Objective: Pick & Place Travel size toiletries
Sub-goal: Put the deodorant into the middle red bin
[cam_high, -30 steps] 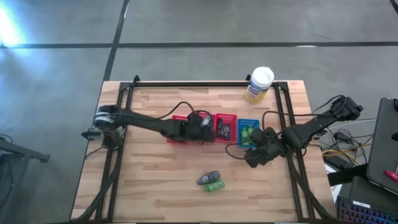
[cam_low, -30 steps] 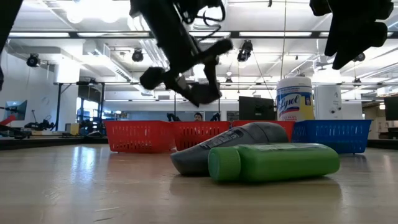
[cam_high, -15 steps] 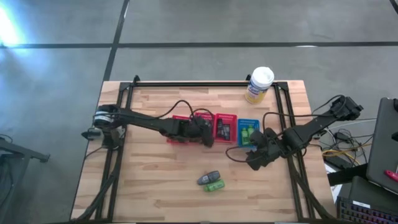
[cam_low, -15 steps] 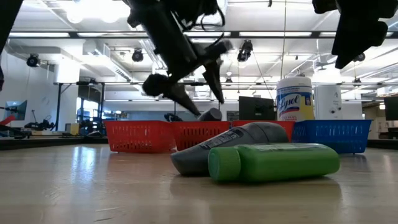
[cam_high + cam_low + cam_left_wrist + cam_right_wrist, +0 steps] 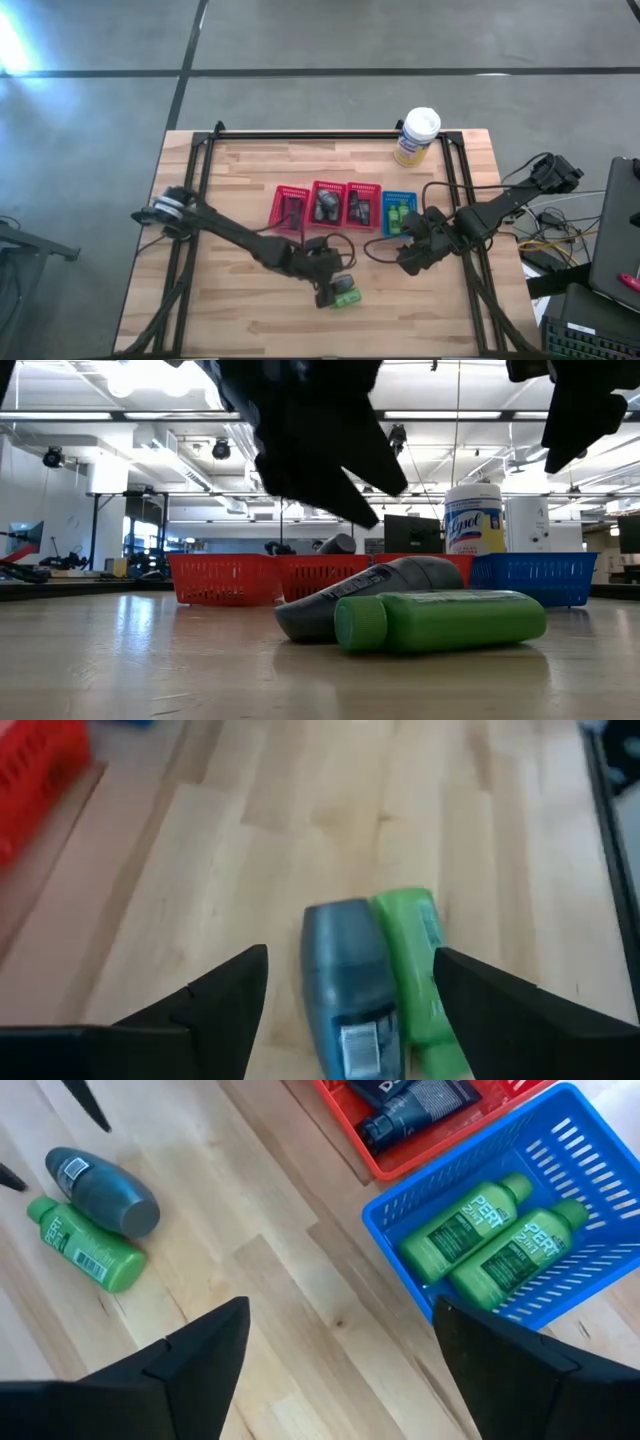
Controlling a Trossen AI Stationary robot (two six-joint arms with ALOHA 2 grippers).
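A dark grey bottle [image 5: 333,287] and a bright green bottle [image 5: 346,299] lie side by side on the wood near the table's near edge; in the left wrist view they are the grey bottle [image 5: 345,985] and the green bottle [image 5: 415,975]. My left gripper [image 5: 330,288] hangs open just above them, one finger to each side of the pair [image 5: 350,955], touching neither. My right gripper [image 5: 408,256] waits open and empty [image 5: 340,1310] near the blue basket [image 5: 400,213]. Two green bottles [image 5: 470,1230] lie in that basket, and dark items fill the red baskets [image 5: 327,203].
Three red baskets [image 5: 290,206] and the blue one stand in a row across the table's middle. A white-and-yellow canister [image 5: 416,136] stands at the far edge. A grey bottle end [image 5: 337,545] pokes above a red basket's rim. Bare wood lies left of the two bottles.
My left gripper left the red baskets, swung toward the near edge and came down over the grey and green bottles. A grey bottle end now shows above a red basket's rim, where none showed a second ago. The two bottles on the wood kept still.
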